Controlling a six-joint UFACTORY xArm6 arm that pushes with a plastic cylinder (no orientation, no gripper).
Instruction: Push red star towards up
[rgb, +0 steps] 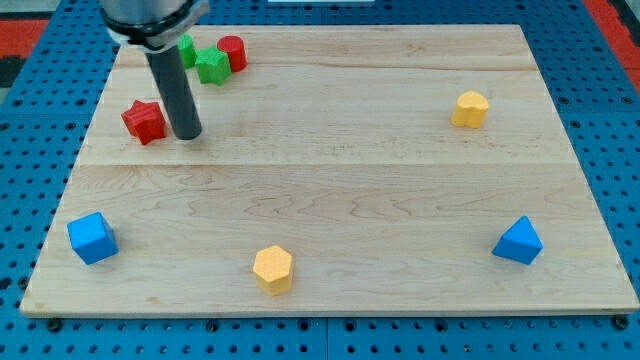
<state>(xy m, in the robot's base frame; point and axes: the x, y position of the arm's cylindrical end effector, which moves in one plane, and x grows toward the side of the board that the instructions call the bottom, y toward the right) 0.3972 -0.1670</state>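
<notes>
Tip planted just right of the red star

The red star (145, 121) is seen near the worktop's (330, 170) upper left; my tip (187, 134) is set beside it, rod upright. No claw is fitted, only a rod.

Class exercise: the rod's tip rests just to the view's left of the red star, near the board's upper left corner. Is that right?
Not quite. The camera view shows my tip just to the view's right of the red star, not its left. The rest holds: both are near the board's upper left corner.
</notes>
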